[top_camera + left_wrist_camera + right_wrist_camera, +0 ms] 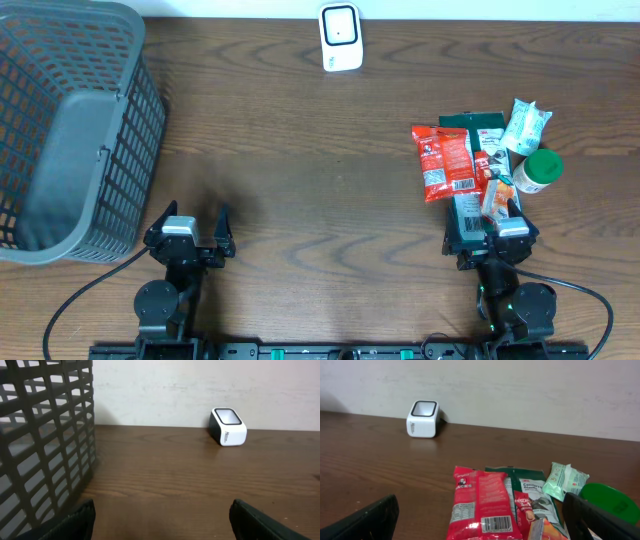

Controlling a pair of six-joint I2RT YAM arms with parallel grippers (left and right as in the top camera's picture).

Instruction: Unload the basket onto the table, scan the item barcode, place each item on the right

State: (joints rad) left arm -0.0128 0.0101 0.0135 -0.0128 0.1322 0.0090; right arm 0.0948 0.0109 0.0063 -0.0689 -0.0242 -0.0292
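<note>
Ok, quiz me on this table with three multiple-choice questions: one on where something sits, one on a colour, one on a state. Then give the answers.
1. Where does the grey basket stand?
A) on the robot's left
B) on the robot's right
C) at the middle of the far edge

2. What colour is the packet whose barcode faces up?
A) blue
B) yellow
C) red

3. What state is the left tool in?
A) shut on a packet
B) open and empty
C) shut on the basket rim

Answers:
1 A: the basket fills the left side of the overhead view, just beyond the left arm.
2 C: the right wrist view shows the barcode printed on the red packet.
3 B: its fingers stand apart over bare wood.
</note>
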